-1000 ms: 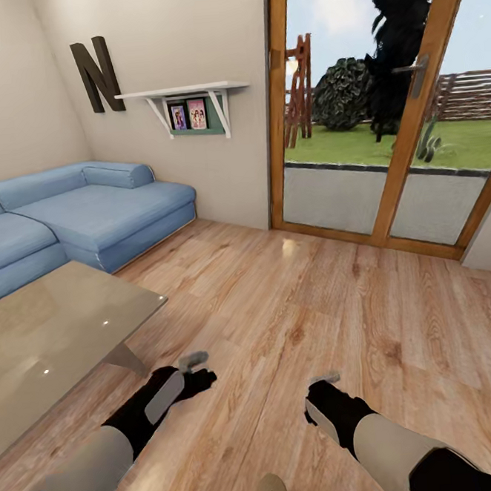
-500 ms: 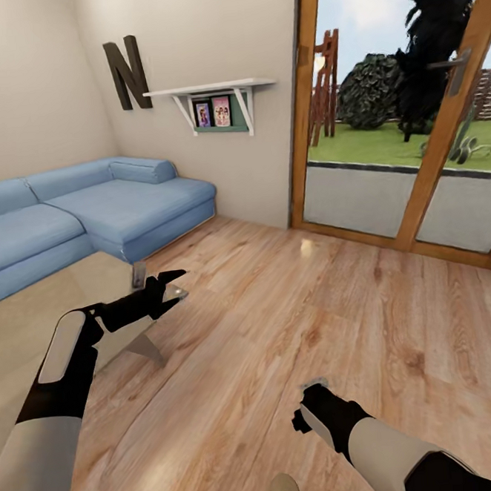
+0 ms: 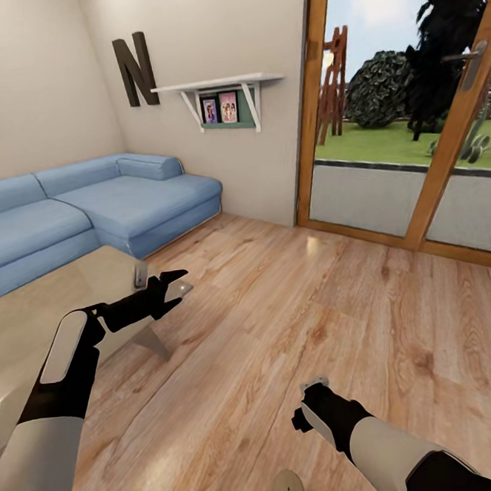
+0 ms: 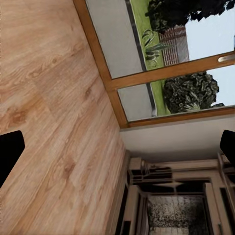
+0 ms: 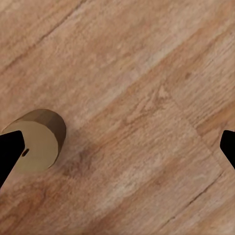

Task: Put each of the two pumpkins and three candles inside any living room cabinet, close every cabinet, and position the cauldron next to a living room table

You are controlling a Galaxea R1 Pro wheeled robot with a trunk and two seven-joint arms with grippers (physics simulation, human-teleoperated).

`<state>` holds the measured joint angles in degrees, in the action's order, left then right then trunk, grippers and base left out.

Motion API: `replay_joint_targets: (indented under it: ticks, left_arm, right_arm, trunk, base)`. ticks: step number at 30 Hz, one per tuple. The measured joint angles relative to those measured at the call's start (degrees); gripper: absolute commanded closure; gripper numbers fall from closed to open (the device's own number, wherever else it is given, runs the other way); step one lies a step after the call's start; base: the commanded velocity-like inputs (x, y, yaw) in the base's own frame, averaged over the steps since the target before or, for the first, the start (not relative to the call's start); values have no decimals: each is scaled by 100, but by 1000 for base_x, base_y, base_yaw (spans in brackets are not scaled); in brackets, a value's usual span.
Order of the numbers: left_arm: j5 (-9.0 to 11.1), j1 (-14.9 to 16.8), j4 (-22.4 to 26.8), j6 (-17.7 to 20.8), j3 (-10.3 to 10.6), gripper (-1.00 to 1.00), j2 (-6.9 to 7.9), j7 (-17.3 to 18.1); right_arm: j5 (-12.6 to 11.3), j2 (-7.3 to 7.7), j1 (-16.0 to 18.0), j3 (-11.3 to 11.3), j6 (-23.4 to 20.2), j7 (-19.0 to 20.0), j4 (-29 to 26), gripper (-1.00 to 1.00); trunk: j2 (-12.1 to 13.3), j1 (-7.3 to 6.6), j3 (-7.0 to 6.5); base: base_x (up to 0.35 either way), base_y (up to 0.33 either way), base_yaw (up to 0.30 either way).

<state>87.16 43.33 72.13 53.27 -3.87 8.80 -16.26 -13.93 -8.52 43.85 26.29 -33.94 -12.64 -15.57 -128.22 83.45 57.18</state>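
1. Lying nearest the robot on the wooden floor (image 3: 296, 308), a candle (image 3: 288, 489) stands upright, just beside the lowered right gripper (image 3: 314, 382); the right wrist view shows the same candle (image 5: 36, 139) near one fingertip, with the fingers spread wide and holding nothing.
2. Past the candle, the left gripper (image 3: 160, 285) hangs over the near corner of the table (image 3: 29, 324), its fingers parted and empty.
3. Beyond the table stand the blue sofa (image 3: 86, 207), a wall shelf (image 3: 220, 84) and the glass patio doors (image 3: 414, 126).
4. Risks, as I judge them: the candle could tip over if a finger nudges it sideways, and the raised left arm could clip the glass corner of the table if the base turns.
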Motion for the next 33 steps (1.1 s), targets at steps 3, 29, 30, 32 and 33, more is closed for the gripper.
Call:
replay_joint_targets:
  ticks: [3, 29, 30, 32, 33]
  left_arm:
    - [0, 0, -13, 0, 0, -100, -1, 0]
    - [0, 0, -85, -5, 0, -100, -2, -1]
    - [0, 0, -85, -6, 0, -100, -2, -1]
    - [0, 0, -85, -6, 0, -100, -2, 0]
    - [0, 0, -85, -4, 0, -100, -2, 0]
  right_arm:
    - [-1, -7, 0, 5, 3, 11, -1, -100]
    - [110, -52, -17, 491, 450, 1126, 52, -100]
    - [112, -53, -19, 491, 453, 1126, 53, -100]
    - [108, -50, -23, 491, 533, 1129, 53, -100]
    - [104, -47, -28, 492, 700, 1131, 53, -100]
  trunk:
    - [-120, 66, 54]
    - [-1163, 637, 521]
    - [-1203, 659, 539]
    - [-1283, 703, 574]
    - [-1324, 725, 592]
  base:
    - [0, 0, 0]
    - [0, 0, 0]
    - [0, 0, 0]
    - [0, 0, 0]
    - [0, 0, 5]
